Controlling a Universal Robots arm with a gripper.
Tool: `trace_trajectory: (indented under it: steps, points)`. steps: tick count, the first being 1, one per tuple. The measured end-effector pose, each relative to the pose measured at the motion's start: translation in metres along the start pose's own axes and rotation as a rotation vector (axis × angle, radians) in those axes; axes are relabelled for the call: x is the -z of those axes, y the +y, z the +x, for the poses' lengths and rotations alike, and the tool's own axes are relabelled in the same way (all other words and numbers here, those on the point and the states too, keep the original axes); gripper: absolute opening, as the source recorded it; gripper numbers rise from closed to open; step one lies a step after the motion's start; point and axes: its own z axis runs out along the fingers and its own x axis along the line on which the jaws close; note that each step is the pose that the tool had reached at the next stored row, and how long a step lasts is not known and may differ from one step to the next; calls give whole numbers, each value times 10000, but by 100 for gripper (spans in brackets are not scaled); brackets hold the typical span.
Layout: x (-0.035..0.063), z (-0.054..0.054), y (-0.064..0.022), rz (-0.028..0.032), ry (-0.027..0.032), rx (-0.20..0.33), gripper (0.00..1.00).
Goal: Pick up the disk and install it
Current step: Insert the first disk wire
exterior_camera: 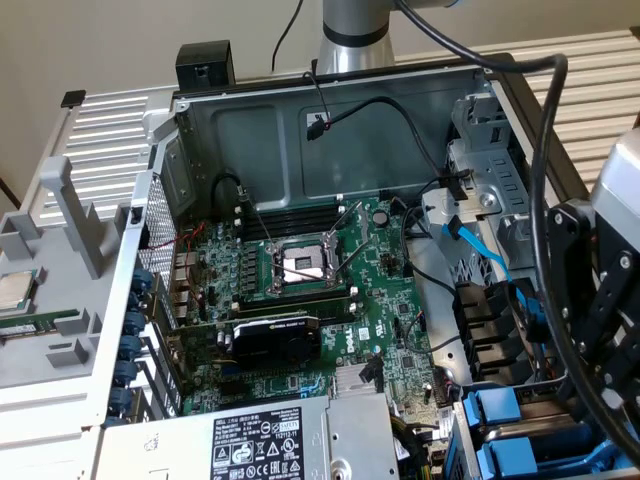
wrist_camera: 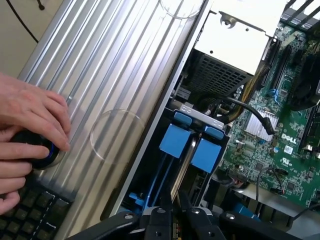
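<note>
Metal against plastic: clamping the disk (wrist_camera: 180, 175) edgewise between narrowed jaws; probably best lining it square with the drive bay (wrist_camera: 197, 111), avoiding cables (wrist_camera: 245, 105).

Bright even light, glare on ribbed panel (wrist_camera: 125, 65)

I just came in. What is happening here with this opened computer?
A robot arm is working on an open computer case. Its gripper hangs close above the blue drive frames in the bay at the case's corner, beside the motherboard. Whether the disk is held or already seated in the bay cannot be told. Beside the case, a person's hand rests on a black knob next to a keyboard.
</note>
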Motion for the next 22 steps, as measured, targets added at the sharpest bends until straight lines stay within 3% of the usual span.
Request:
trace_trajectory:
  steps: [15, 17, 22]
  points:
    - [66, -42, 16, -4, 0, -155, 17]
    - [87, -56, 17, -14, 25, -160, 17]
    - [201, -90, 26, -81, 184, -187, 17]
